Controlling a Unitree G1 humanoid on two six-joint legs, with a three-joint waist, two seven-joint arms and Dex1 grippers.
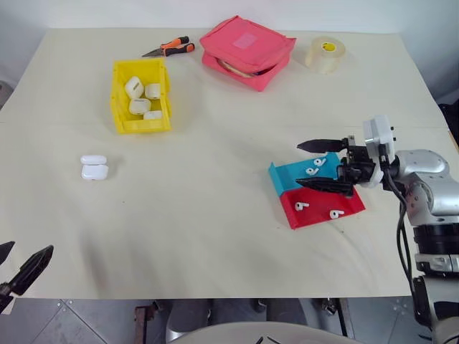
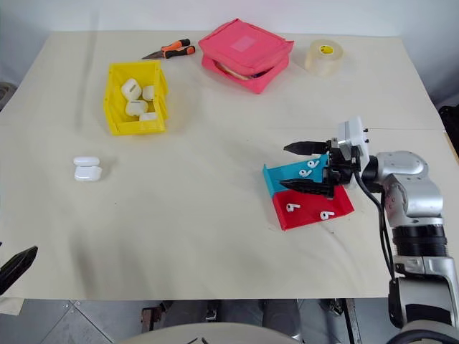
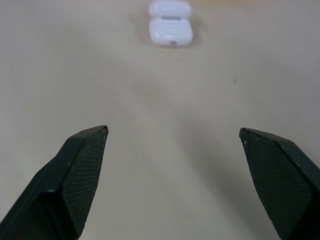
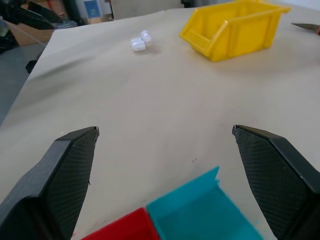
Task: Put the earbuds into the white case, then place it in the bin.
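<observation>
Seen from the head: right gripper (image 1: 321, 166) over the blue tray (image 1: 290, 175), jaws released and empty, earbuds (image 1: 313, 170) lying between and just under them; more on the red tray (image 1: 315, 215). White case (image 1: 94, 168) open on the bench (image 1: 215, 236), well apart, nearer the left gripper (image 1: 20, 271). Bin (image 1: 140, 95) beyond. Left wrist: jaws released, case straight ahead, lid on the far side. Right wrist: jaws wide, blue tray just below, case far ahead.

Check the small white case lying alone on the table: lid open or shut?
Open: the small glossy white plastic case shows its lid flipped back, two halves side by side.
</observation>
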